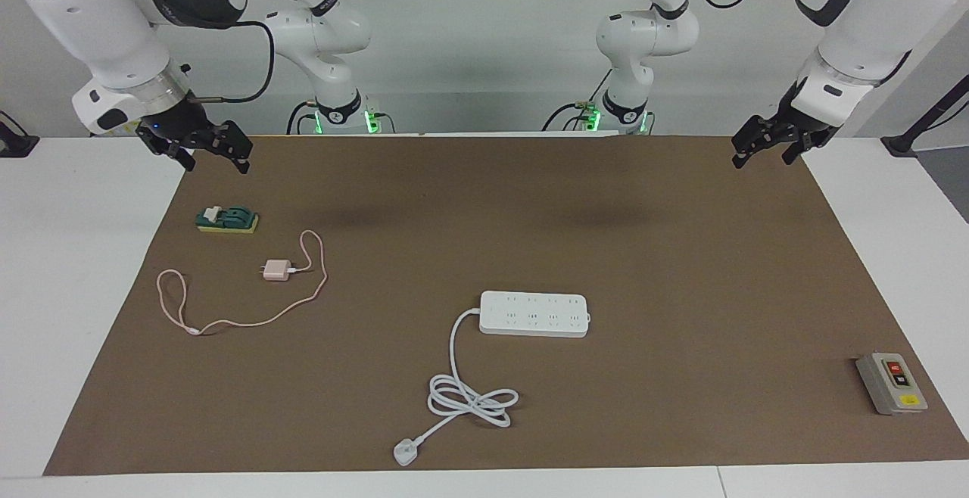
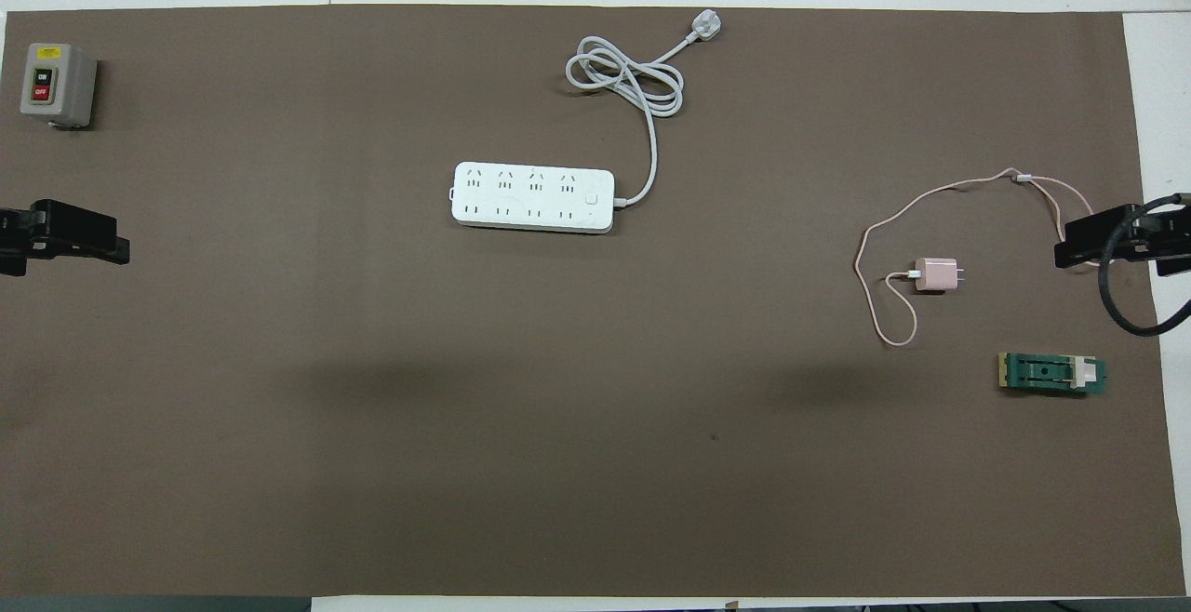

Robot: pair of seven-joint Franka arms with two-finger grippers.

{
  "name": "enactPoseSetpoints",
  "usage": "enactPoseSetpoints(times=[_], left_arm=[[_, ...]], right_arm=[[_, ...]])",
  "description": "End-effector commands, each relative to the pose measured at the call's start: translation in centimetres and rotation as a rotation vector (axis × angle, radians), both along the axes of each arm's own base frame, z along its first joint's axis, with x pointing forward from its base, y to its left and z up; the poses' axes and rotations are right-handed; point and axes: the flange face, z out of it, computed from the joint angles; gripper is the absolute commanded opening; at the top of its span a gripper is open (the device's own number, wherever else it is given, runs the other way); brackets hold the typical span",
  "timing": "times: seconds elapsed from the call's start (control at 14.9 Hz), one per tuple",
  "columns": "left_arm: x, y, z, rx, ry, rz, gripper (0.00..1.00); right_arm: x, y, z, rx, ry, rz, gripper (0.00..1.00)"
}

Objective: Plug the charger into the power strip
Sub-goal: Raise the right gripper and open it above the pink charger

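Facing view, field notes. Brown mat (image 1: 681, 256) covers most of the frame; nothing of the job is done yet, by my reading.

Power strip (image 1: 534, 313): lies flat at centre frame, slightly low, sockets up, all of them bare. Its thick white cord (image 1: 469, 399) runs down to a loose coil and a three-pin plug (image 1: 406, 452) at bottom centre.

Charger (image 1: 275, 270): on its side at middle left of the frame, well apart from the strip. Its pink cable (image 1: 250, 322) loops around it and trails toward the left edge of the mat. Untouched.

My right gripper (image 1: 210, 154): upper left of the frame, raised over the mat's corner, jaws spread, holding nothing. My left gripper (image 1: 766, 142): upper right, over the mat's edge, jaws likewise spread and empty; that arm waits.

Bystanders: green-and-yellow block (image 1: 227, 219) at left, above the charger; grey switch box (image 1: 891, 383) at lower right.

Overhead view agrees: charger (image 2: 935, 274) at middle right, strip (image 2: 533, 197) just above centre, a wide gap between.

Left to do, as I judge it: reach the charger, pick it up, turn the prongs downward, carry it over, seat it in a socket. That is the whole task.
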Motion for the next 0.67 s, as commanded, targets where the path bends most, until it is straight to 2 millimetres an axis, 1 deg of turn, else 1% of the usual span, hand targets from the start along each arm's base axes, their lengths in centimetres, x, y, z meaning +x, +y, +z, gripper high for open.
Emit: enactPoseSetpoints(times=[0.0, 0.13, 0.2, 0.27, 0.34, 0.4, 0.47, 0.61], left_arm=[[-0.7, 0.1, 0.0, 0.014, 0.005, -0.012, 1.00], [-0.7, 0.1, 0.0, 0.014, 0.005, -0.014, 1.00], [-0.7, 0.1, 0.0, 0.014, 0.005, -0.012, 1.00], [-0.7, 0.1, 0.0, 0.014, 0.005, -0.014, 1.00], [-0.7, 0.1, 0.0, 0.014, 0.005, -0.012, 1.00], [-0.7, 0.1, 0.0, 0.014, 0.005, -0.012, 1.00], [-0.7, 0.1, 0.0, 0.014, 0.005, -0.012, 1.00], [-0.7, 0.1, 0.0, 0.014, 0.005, -0.012, 1.00]], right_arm=[[-0.2, 1.7, 0.5, -0.005, -0.001, 0.049, 1.00], [0.0, 1.7, 0.6, -0.006, -0.021, 0.044, 1.00], [0.3, 1.2, 0.8, -0.008, -0.045, 0.030, 1.00], [0.2, 0.2, 0.9, -0.003, -0.050, 0.005, 1.00], [0.2, -0.2, 0.7, 0.000, -0.050, -0.025, 1.00], [0.1, -0.5, 0.6, -0.001, -0.049, -0.086, 1.00], [0.2, 0.0, 0.6, -0.006, -0.046, -0.162, 1.00], [0.1, 0.2, 0.1, -0.016, -0.028, -0.337, 1.00]])
